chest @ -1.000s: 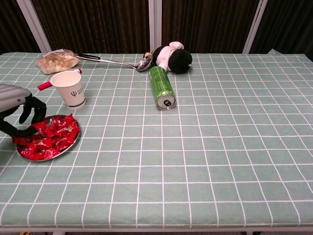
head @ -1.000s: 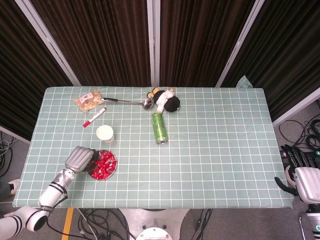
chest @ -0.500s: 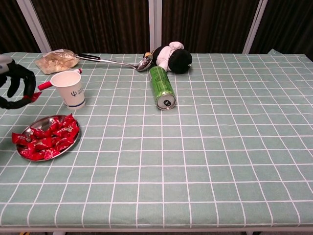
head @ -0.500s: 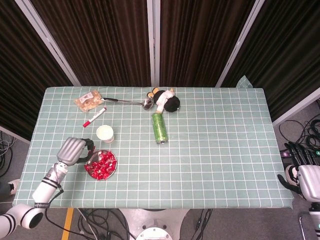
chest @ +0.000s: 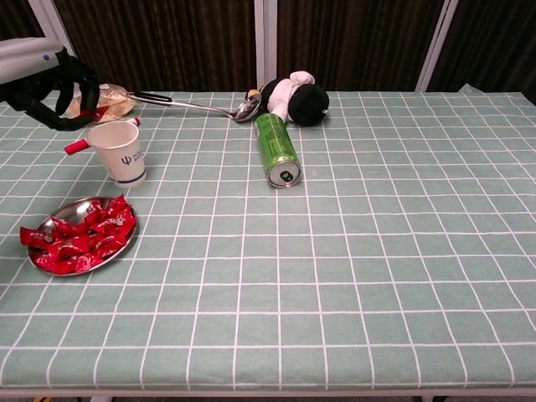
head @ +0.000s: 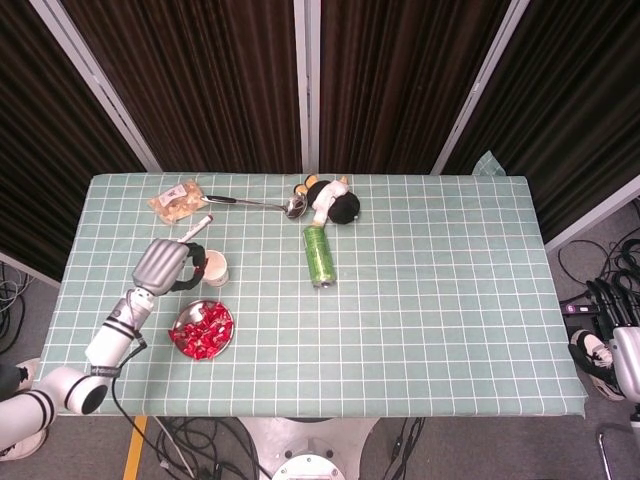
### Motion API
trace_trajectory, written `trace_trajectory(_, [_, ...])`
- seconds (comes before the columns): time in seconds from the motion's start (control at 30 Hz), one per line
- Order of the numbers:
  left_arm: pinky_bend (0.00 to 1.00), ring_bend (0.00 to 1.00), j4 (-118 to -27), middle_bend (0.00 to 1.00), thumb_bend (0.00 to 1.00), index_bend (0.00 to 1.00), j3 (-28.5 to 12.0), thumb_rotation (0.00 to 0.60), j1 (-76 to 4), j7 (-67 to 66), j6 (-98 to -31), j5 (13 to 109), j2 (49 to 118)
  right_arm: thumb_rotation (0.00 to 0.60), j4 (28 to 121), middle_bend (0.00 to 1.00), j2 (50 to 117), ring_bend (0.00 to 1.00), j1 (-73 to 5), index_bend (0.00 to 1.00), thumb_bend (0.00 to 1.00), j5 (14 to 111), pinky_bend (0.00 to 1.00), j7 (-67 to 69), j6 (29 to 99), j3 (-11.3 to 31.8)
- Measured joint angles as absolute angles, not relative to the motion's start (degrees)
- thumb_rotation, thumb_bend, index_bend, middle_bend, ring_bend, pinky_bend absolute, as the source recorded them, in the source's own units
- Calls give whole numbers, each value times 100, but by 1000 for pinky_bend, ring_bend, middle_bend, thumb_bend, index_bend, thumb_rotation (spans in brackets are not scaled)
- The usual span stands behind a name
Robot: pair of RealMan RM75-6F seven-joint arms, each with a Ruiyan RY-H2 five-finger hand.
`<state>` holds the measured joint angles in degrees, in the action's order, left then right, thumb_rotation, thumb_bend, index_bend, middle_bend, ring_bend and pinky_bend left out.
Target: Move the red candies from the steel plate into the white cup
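Above the table's left side, the left hand (chest: 52,84) hovers just left of the white cup (chest: 117,151), fingers curled; whether it holds a candy I cannot tell. Nearer the front edge, red candies (chest: 79,234) fill the steel plate (chest: 119,248). The right hand (head: 622,352) hangs beyond the table's right edge; its grip is unclear.

Left hand (chest: 50,79) raised, fingers (chest: 79,75) curled.
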<state>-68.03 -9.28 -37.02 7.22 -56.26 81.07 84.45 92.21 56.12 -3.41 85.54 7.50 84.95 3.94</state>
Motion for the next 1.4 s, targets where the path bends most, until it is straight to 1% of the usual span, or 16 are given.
trace_trajectory(0.13, [833, 601, -6530, 709, 540, 656, -936, 600, -3865, 491, -5344, 7928, 8611, 600, 9177, 59, 5626, 0, -325, 19, 193, 8497, 107, 792, 8480, 398])
trace_trajectory(0.23, [803, 542, -6539, 671, 534, 632, -929, 600, -3909, 535, -5286, 7882, 8636, 600, 9151, 59, 5649, 0, -329, 19, 194, 8475, 108, 817, 8456, 405])
trace_trajectory(0.27, [777, 516, -6549, 653, 520, 617, -921, 600, -3922, 557, -5275, 7882, 8635, 600, 9145, 59, 5656, 0, -332, 19, 194, 8475, 108, 823, 8450, 406])
trace_trajectory(0.33, [711, 456, -6570, 607, 461, 569, -892, 600, -3940, 552, -5256, 7878, 8626, 600, 9130, 59, 5670, 0, -334, 19, 195, 8485, 108, 834, 8445, 402])
trace_trajectory(0.43, [585, 339, -6588, 488, 293, 429, -882, 600, -3934, 465, -5259, 7837, 8616, 600, 9121, 59, 5680, 0, -331, 19, 196, 8494, 108, 846, 8453, 402])
trace_trajectory(0.5, [546, 307, -6645, 440, 229, 368, -886, 600, -3902, 414, -5326, 7800, 8598, 600, 9122, 59, 5678, 0, -332, 19, 196, 8492, 109, 846, 8455, 408])
trace_trajectory(0.57, [538, 304, -6732, 421, 203, 341, -889, 600, -3856, 391, -5415, 7777, 8561, 600, 9131, 59, 5672, 0, -339, 19, 197, 8489, 108, 843, 8453, 418])
trace_trajectory(0.67, [533, 303, -6948, 413, 191, 327, -869, 600, -3735, 364, -5617, 7777, 8440, 600, 9133, 59, 5672, 0, -339, 19, 197, 8509, 109, 845, 8468, 419])
trace_trajectory(0.83, [533, 303, -7366, 409, 190, 323, -729, 600, -3368, 334, -6219, 7910, 8211, 600, 9122, 59, 5681, 0, -356, 19, 197, 8536, 109, 862, 8478, 433])
trace_trajectory(0.93, [533, 303, -7655, 409, 189, 322, -510, 600, -3069, 302, -6620, 8130, 8056, 600, 9125, 59, 5692, 0, -375, 18, 197, 8558, 109, 859, 8464, 434])
trace_trajectory(1.03, [533, 303, -7947, 409, 190, 334, -234, 600, -2841, 227, -6824, 8374, 7911, 600, 9136, 59, 5701, 0, -380, 19, 197, 8580, 109, 848, 8463, 426])
trace_trajectory(1.1, [532, 304, -8126, 409, 190, 364, -60, 600, -2795, 120, -6806, 8492, 7827, 600, 9144, 59, 5703, 0, -378, 19, 197, 8583, 109, 843, 8467, 423])
trace_trajectory(1.17, [531, 304, -8235, 409, 190, 373, 46, 600, -2795, 3, -6701, 8548, 7783, 600, 9150, 59, 5701, 0, -374, 19, 197, 8583, 109, 840, 8473, 422])
trace_trajectory(1.3, [499, 303, -8381, 407, 193, 376, 203, 600, -2863, -296, -6302, 8615, 7784, 600, 9167, 59, 5689, 0, -370, 19, 197, 8572, 109, 832, 8474, 423])
trace_trajectory(1.4, [495, 303, -8450, 405, 195, 383, 255, 600, -2950, -515, -5979, 8569, 7838, 600, 9176, 59, 5682, 0, -350, 19, 197, 8568, 109, 826, 8484, 410])
